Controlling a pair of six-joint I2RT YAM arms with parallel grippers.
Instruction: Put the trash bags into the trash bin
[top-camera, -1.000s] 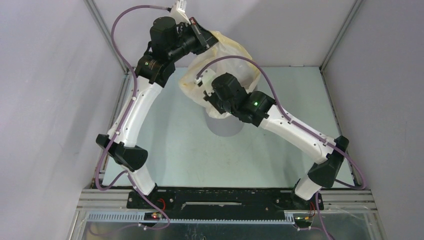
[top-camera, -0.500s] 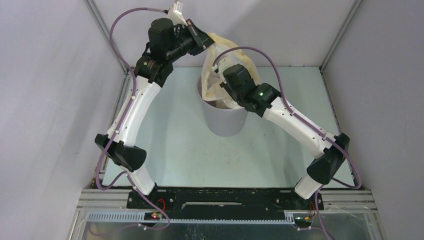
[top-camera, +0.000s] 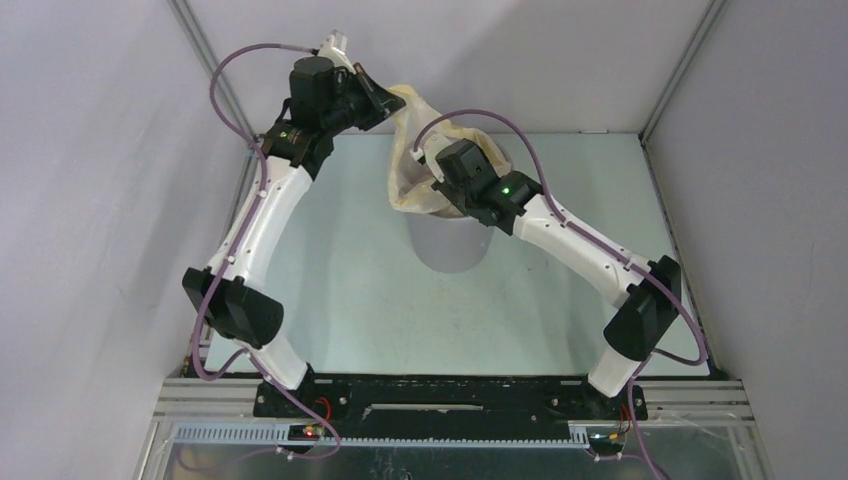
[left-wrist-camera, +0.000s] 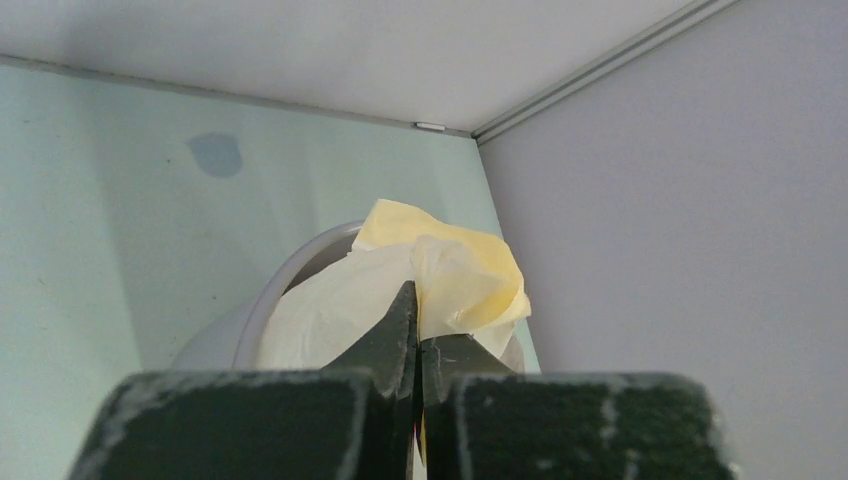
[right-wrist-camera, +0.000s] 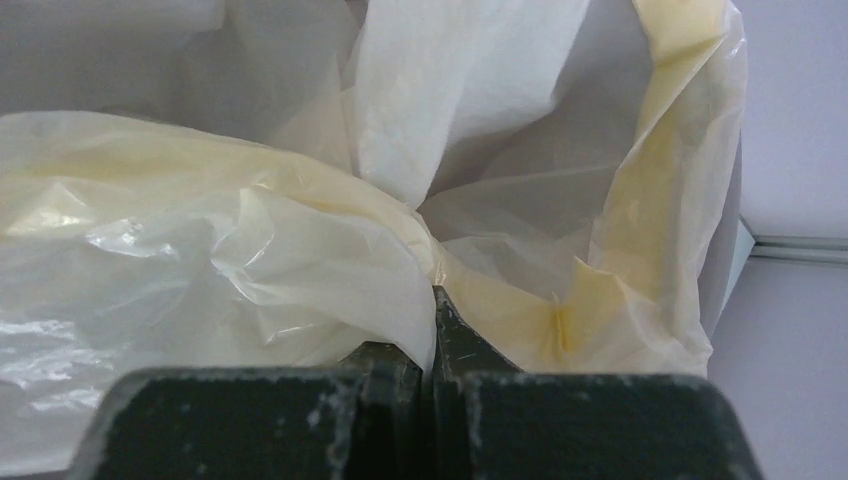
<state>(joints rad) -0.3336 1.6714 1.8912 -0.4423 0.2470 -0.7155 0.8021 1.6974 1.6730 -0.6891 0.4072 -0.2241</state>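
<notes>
The pale yellow-cream trash bag (top-camera: 425, 170) hangs over the mouth of the light grey trash bin (top-camera: 448, 248). My left gripper (top-camera: 392, 97) is shut on the bag's upper edge, above and behind the bin. In the left wrist view the bag (left-wrist-camera: 450, 275) sits pinched at the left gripper (left-wrist-camera: 418, 318), with the bin's rim (left-wrist-camera: 285, 280) below. My right gripper (top-camera: 440, 180) is shut on the bag's yellow edge band over the bin's mouth. In the right wrist view the bag (right-wrist-camera: 200, 240) fills the frame around the right gripper (right-wrist-camera: 435, 300).
The pale green table (top-camera: 340, 280) is walled by grey panels at the back (top-camera: 560, 60) and both sides. A small dark mark (left-wrist-camera: 215, 153) shows on the table near the back wall. The black base rail (top-camera: 440, 398) runs along the near edge.
Both grippers have moved down with the bag. The right gripper lowered toward the bin's mouth, and the bag now drapes over the bin's rim.
</notes>
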